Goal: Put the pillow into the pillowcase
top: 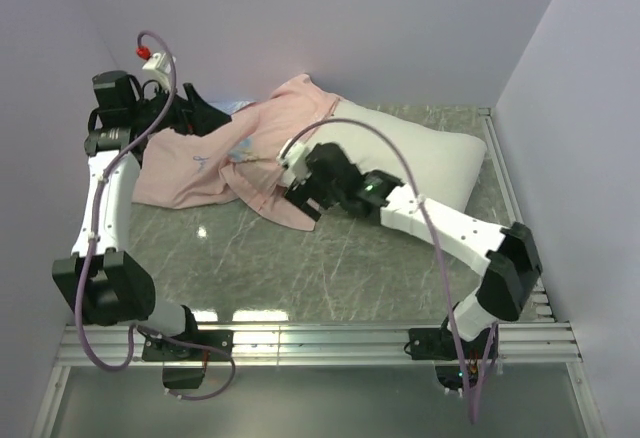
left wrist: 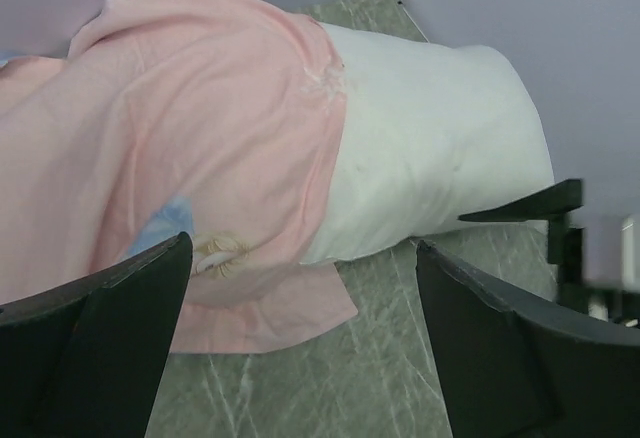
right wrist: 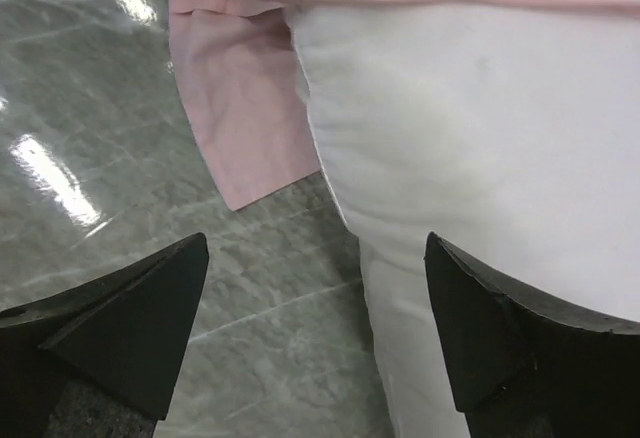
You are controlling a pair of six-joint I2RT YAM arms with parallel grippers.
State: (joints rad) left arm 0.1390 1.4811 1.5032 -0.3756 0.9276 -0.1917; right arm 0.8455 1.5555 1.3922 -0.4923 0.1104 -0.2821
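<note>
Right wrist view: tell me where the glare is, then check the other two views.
Right wrist view: streaks of glare on the table at left; the pillow evenly lit. Top view: glare patches near the table's front edge. Left wrist view: no glare; the left claw is dark, without detail.

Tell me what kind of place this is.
Probably a lab test cell, not a bedroom: plain white walls box in a marble-patterned table, and the left arm and right arm are bolted to an aluminium rail.

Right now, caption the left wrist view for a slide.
Open left gripper above pink pillowcase covering part of the white pillow on the table.
</note>
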